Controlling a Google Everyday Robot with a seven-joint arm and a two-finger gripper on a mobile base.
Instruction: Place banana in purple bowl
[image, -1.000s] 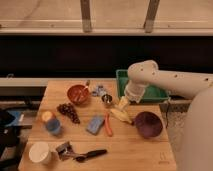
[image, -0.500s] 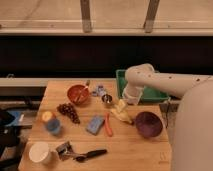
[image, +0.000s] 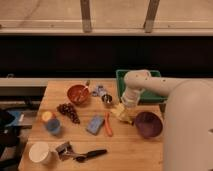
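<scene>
The banana (image: 123, 114) is pale yellow and lies on the wooden table (image: 125, 150), just left of the purple bowl (image: 148, 124). The bowl is dark plum and stands near the table's right edge. My gripper (image: 125, 103) hangs from the white arm (image: 150, 84), which reaches in from the right. The gripper sits directly above the banana's upper end, at or very close to it. The gripper hides part of the banana.
A green bin (image: 125, 80) stands behind the arm. A red-orange bowl with a utensil (image: 78, 94), a metal cup (image: 106, 99), grapes (image: 68, 111), a blue sponge (image: 94, 124), an orange stick (image: 108, 125), a blue cup (image: 51, 124), a white cup (image: 40, 152) and a black-handled tool (image: 86, 155) lie to the left.
The arm's elbow has shifted left and the gripper has come down closer to the banana. The banana and the bowl have not moved.
</scene>
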